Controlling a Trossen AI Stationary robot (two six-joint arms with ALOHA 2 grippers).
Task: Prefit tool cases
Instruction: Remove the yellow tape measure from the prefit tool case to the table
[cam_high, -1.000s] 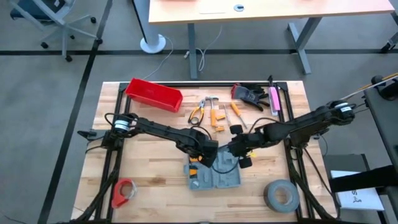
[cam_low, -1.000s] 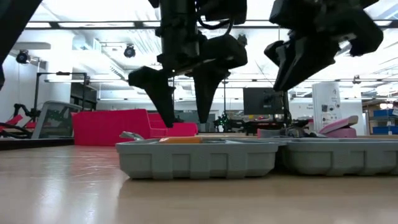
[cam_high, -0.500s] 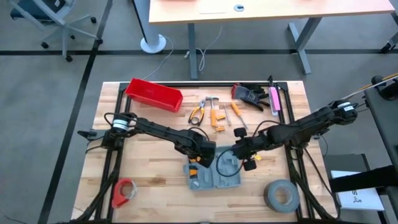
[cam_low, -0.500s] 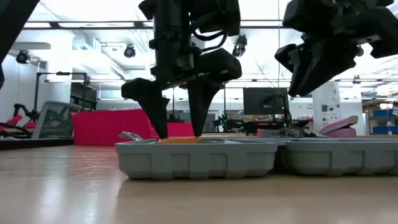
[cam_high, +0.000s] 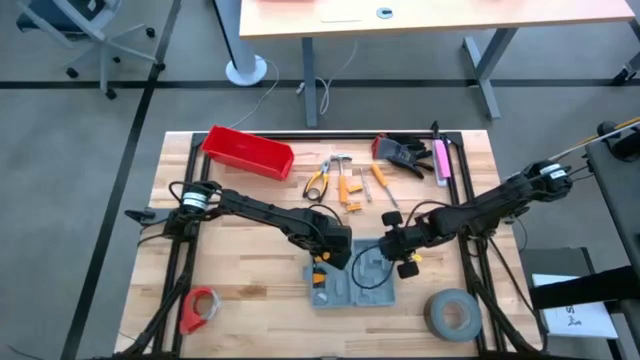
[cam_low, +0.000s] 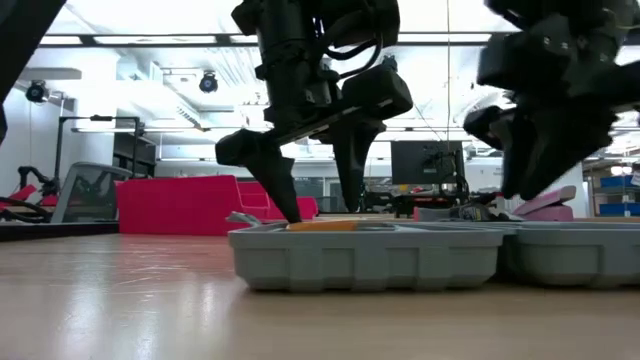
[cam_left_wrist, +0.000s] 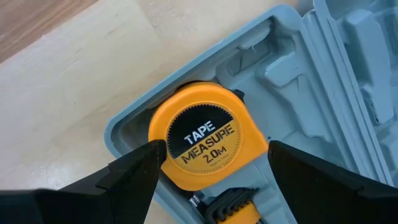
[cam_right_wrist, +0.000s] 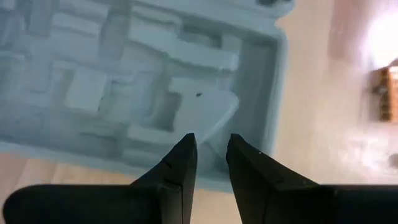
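Tool case (cam_high: 352, 283) lies open at lower centre of your high view; its left half holds a yellow tape measure (cam_left_wrist: 208, 144). Your left gripper (cam_left_wrist: 211, 165) has fingers spread around it. Your right gripper (cam_right_wrist: 210, 167), fingers nearly together, hovers over the right half.

tool case (cam_high: 352, 285): 1 | tape measure (cam_left_wrist: 208, 145): 1 | red bin (cam_high: 247, 152): 1 | tape rolls (cam_high: 452, 313): 2

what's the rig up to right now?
It is fitting tools into the open grey tool case near the table's front edge. The left gripper straddles a yellow tape measure sitting in a corner recess of the case, fingers either side. The right gripper, fingers nearly together, hovers over the case's other half. More hand tools lie behind the case.
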